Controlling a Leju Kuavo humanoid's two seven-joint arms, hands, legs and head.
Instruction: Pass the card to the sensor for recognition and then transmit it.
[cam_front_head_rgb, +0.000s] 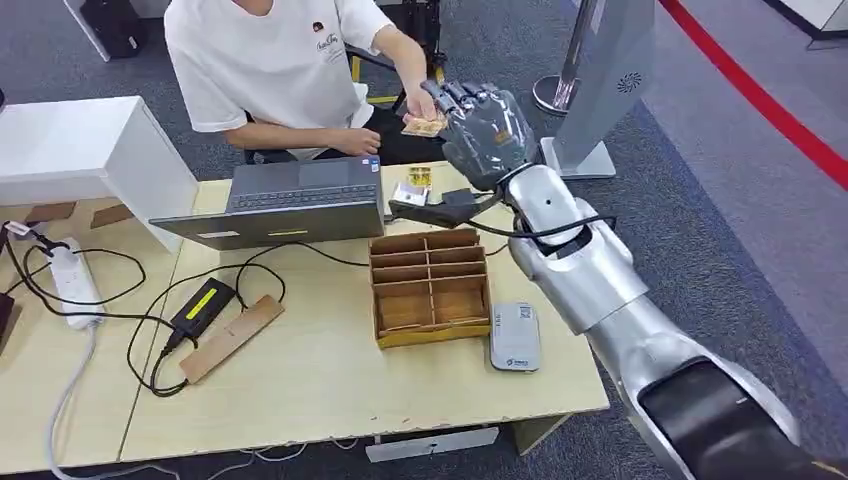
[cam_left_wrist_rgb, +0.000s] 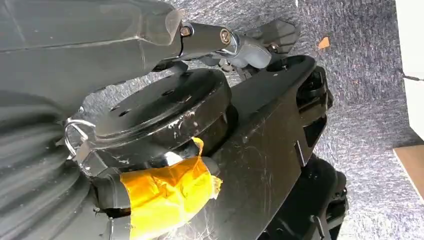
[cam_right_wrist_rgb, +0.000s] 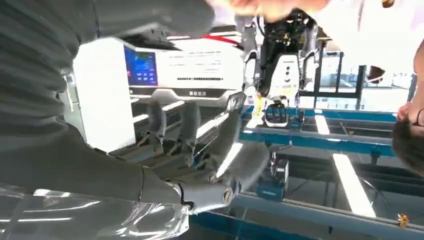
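Step in hand: I am judging this as the last part of the task, the handing over; my right hand (cam_front_head_rgb: 487, 128) is reaching past the far edge of the worktop (cam_front_head_rgb: 320, 385) toward the seated person (cam_front_head_rgb: 275, 60).
Reader: the white card reader (cam_front_head_rgb: 515, 336) is lying on the near right of the worktop, just beside the wooden tray (cam_front_head_rgb: 430, 285), and my arm is passing well above it.
Tray: its compartments are looking bare from the head view.
Right arm: I am holding it stretched forward and up from the lower right, silver forearm rising over the tray's right side, a black cable trailing from the wrist.
Right hand: the fingers are lying fairly straight and apart in the wrist view, palm turned toward the person; I cannot tell whether they are pinching anything.
Card: a small tan card (cam_front_head_rgb: 424, 125) is sitting right at my fingertips, with the person's hand (cam_front_head_rgb: 415, 98) touching it from above; who is bearing it I cannot tell.
Next move: I am expecting to need a steady arm, fingers easing only once the person's grip is firm, then a slow pull back clear of the laptop (cam_front_head_rgb: 290, 200).
Left hand: my left hand (cam_left_wrist_rgb: 240, 42) is hanging down beside the robot's body over grey carpet, fingers open, nothing visible in them.
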